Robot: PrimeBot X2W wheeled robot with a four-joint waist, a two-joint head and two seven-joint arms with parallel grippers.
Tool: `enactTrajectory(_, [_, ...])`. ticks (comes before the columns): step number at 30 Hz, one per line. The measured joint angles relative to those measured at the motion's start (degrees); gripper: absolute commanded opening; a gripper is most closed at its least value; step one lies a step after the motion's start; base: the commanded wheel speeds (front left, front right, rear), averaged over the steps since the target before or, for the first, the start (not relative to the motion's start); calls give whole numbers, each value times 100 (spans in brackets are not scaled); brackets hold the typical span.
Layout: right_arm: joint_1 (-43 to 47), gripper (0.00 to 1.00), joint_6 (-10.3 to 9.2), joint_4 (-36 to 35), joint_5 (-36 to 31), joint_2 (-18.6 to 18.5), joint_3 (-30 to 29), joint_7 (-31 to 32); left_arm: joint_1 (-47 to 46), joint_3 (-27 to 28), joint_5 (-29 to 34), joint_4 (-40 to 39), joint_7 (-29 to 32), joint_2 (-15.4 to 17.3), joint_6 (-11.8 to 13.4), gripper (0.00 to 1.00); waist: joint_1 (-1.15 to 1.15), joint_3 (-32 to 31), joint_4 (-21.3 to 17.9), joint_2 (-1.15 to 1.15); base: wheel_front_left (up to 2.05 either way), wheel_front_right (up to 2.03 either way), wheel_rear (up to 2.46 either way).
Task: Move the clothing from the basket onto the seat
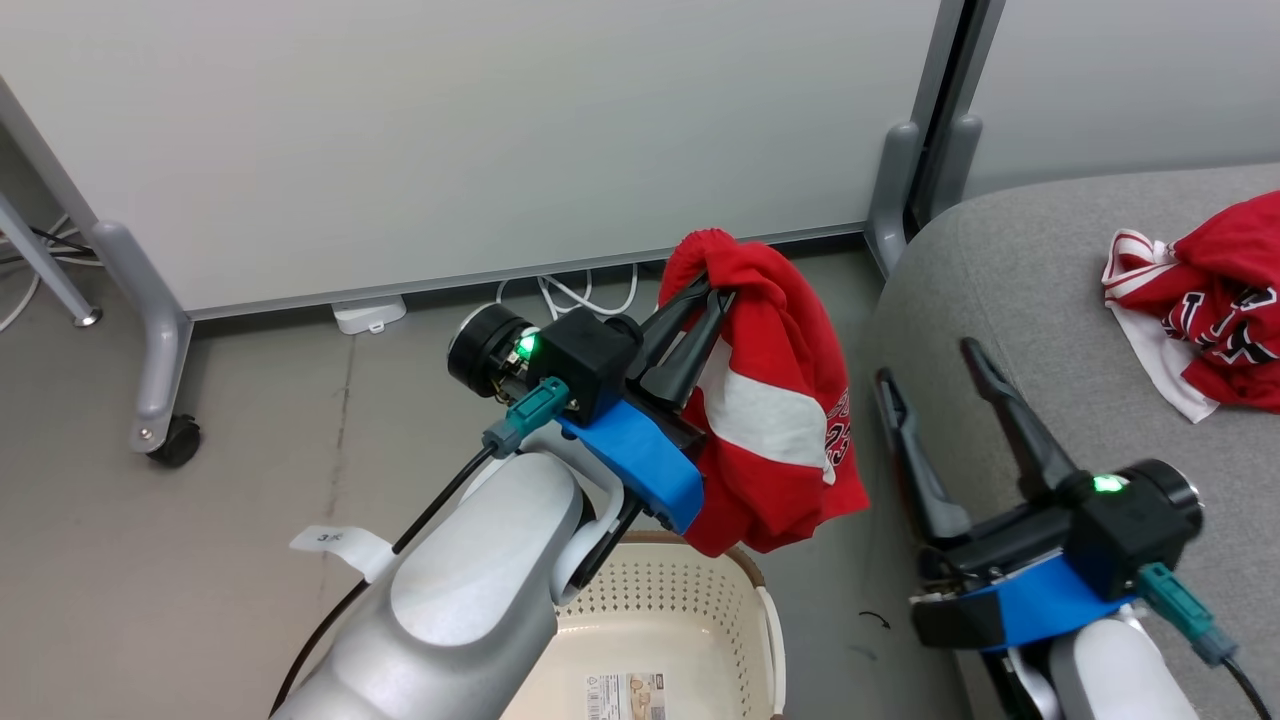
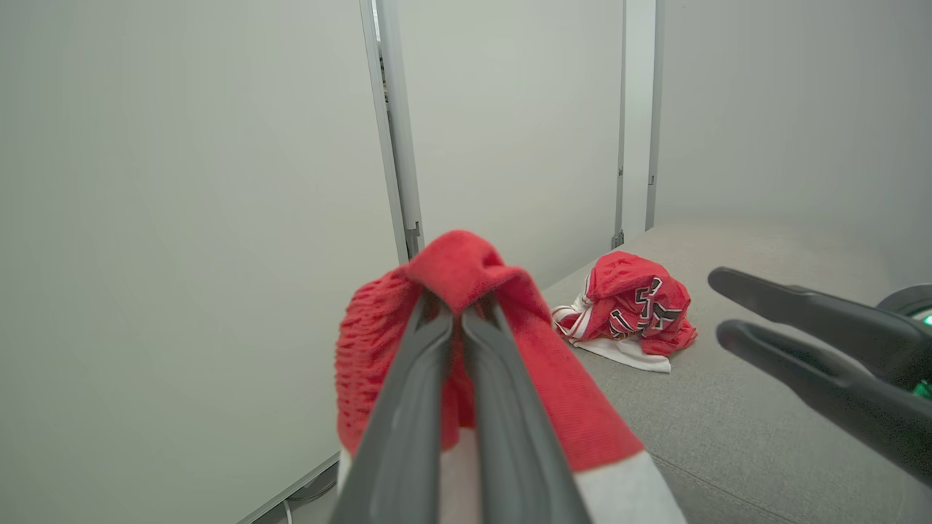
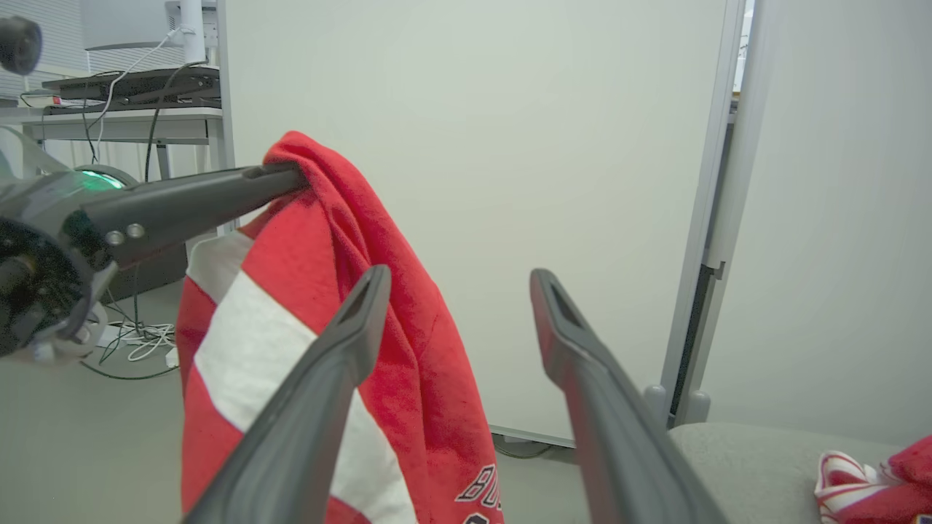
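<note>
Left claw (image 1: 712,292) pinched tight on red garment (image 1: 770,400), centre frame, high above basket (image 1: 690,590) at bottom edge so cloth hangs free. Right claw (image 1: 928,362) lower right, spread wide, empty, over sofa (image 1: 1000,280). Second garment (image 1: 1210,310) already on sofa, right edge.

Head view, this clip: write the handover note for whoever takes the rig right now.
Left end effector: shut on one red garment, which hangs above the basket.
Right end effector: open, holding nothing, by the sofa edge.
Second red garment: lying on the sofa.
Done: one piece is on the sofa.
Left: carry the held piece to the sofa and release. The arm hides part of the basket, so check it.
</note>
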Motion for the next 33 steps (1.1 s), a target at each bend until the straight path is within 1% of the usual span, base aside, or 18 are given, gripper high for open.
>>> enactTrajectory(5, [-245, 100, 1, -46, 101, -25, 513, 0, -21, -24, 14, 7, 0, -2, 0, 0, 0, 29, 33, 0, 0, 0, 0])
enactTrajectory(8, [-415, 100, 1, 73, 126, -35, 769, -1, -39, -59, 45, -18, 0, -9, 0, 0, 0, 44, 63, 0, 0, 0, 0])
enactTrajectory(16, [-775, 100, 1, 935, 68, -42, 1131, 0, -38, -214, 83, -58, 0, -34, 0, 0, 0, 81, 154, 0, 0, 0, 0])
enactTrajectory(25, [-1061, 100, 1, 1941, 153, 111, 1292, 0, -52, -359, 49, -93, 0, -57, -1, 0, 0, 128, 252, 0, 0, 0, 0])
enactTrajectory(26, [-1083, 45, 1, 2016, 172, 125, 1300, 1, -56, -368, 48, -99, 0, -59, -1, 0, 0, 127, 260, 0, 0, 0, 0])
enactTrajectory(27, [-1104, 0, 1, 2050, 188, 143, 1316, 0, -57, -375, 44, -102, 0, -63, -1, 0, 0, 126, 267, 0, 0, 0, 0])
enactTrajectory(33, [-1156, 0, 1, 2094, 245, 201, 1346, 0, -57, -399, 33, -103, 0, -69, 16, 0, 0, 108, 281, 0, 0, 0, 0])
